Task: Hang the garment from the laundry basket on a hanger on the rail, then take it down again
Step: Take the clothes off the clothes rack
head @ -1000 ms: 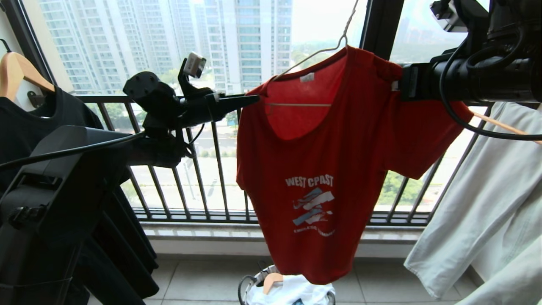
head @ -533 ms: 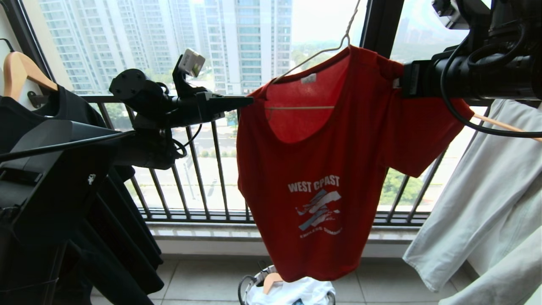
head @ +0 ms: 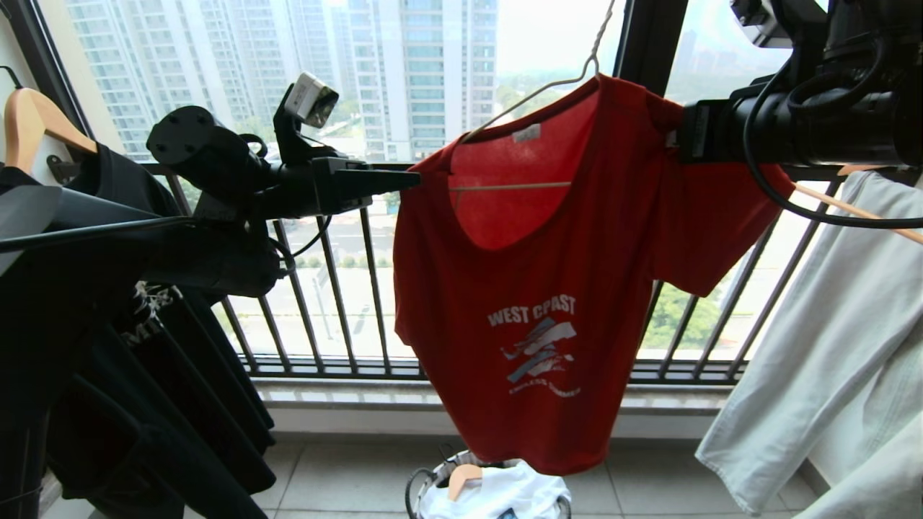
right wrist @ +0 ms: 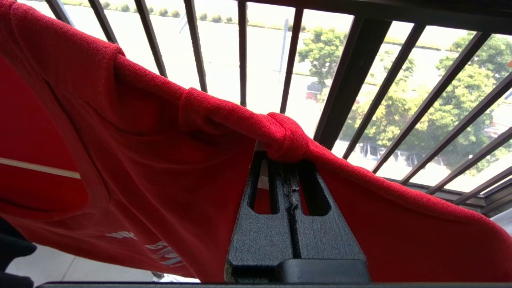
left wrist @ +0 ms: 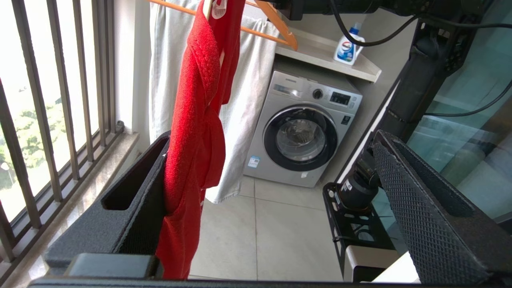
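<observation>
- Red garment (head: pixel 533 288) hanging on the white wire hanger (head: pixel 548 86).
- Left pincer (head: pixel 404 180) pointing at its shoulder edge.
- Right pincer (head: pixel 681 137) gripping the other shoulder.
- Laundry basket (head: pixel 422 483) sitting below on the floor.

A red garment (head: pixel 533 288) carried white "WEST COAST" lettering above a blue-and-white graphic. Its hanger (head: pixel 548 86) was thin white wire. Beside it hung a black T-shirt (head: pixel 108 216) on a pale wooden hanger (head: pixel 36 126) and pale grey-green trousers (head: pixel 829 346); the balcony railing (head: pixel 324 288) was dark.
</observation>
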